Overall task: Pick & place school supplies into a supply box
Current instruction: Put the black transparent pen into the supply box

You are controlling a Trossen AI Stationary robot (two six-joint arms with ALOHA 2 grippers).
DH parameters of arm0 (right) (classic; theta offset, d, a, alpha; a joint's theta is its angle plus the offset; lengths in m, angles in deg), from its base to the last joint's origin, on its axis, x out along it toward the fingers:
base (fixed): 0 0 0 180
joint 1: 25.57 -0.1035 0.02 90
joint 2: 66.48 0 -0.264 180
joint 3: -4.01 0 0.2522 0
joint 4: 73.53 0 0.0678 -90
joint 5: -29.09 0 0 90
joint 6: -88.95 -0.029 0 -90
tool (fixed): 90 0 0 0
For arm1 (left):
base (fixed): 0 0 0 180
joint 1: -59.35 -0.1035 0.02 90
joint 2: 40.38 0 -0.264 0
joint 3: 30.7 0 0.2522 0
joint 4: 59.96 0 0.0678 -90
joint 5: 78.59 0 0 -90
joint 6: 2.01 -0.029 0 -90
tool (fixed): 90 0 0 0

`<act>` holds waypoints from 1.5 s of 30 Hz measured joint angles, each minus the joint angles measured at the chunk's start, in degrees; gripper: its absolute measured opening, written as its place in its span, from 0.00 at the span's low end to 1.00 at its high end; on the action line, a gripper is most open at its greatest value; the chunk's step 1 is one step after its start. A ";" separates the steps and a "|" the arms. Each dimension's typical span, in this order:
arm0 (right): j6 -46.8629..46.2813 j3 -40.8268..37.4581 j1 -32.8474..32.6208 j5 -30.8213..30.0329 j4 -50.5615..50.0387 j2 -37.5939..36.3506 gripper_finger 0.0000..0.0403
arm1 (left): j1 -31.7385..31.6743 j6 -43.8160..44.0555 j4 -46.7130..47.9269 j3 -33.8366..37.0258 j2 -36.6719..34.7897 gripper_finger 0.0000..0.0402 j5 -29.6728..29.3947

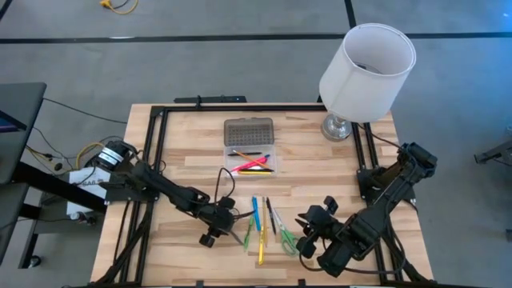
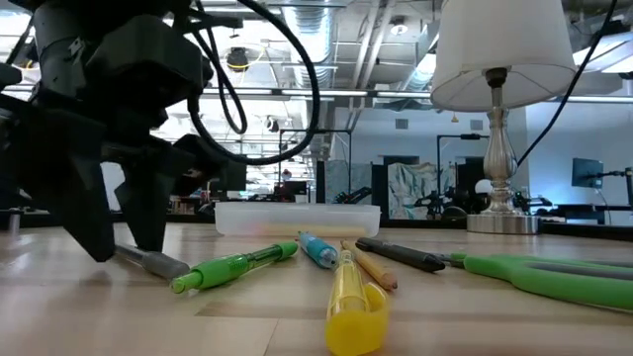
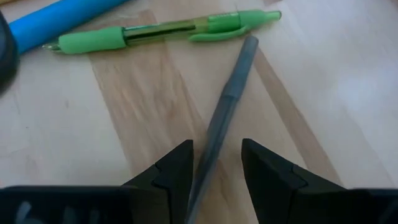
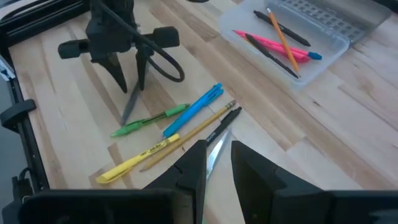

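Light is even and bright, falling from overhead; ceiling strip lights (image 2: pixel 297 94) glow in the low view behind the arms. On the table (image 1: pixel 192 152) shadows are soft and short. The left gripper (image 3: pixel 216 171) throws a faint shadow just beneath its fingers, and the grey pen (image 3: pixel 227 106) between them casts a thin, pale one alongside. The green pen (image 3: pixel 161 34) just beyond is sharp, while the fingers themselves look slightly soft. In the low view the yellow marker (image 2: pixel 354 302) nearest the lens is blurred, and the left gripper stands as a dark silhouette against the bright room. The lampshade (image 1: pixel 368 72) is close to overexposed.
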 joint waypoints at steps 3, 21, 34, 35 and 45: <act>0.00 0.00 0.02 0.02 0.00 0.02 0.17 | 0.16 2.51 -0.37 -0.14 1.53 0.33 -0.96; 0.33 0.00 0.02 0.13 -0.83 0.02 0.17 | 0.85 21.78 7.41 -0.33 1.19 0.33 -6.52; 0.46 0.00 0.02 0.10 -2.58 0.02 0.17 | 2.42 34.58 9.91 -0.35 1.00 0.09 -8.36; 0.46 0.00 0.02 0.11 -2.63 0.02 0.17 | 2.45 35.75 10.00 -0.36 0.97 0.07 -8.33; 0.46 0.00 0.02 0.11 -2.67 0.02 0.17 | 2.60 39.70 10.82 -0.60 0.67 0.11 -4.63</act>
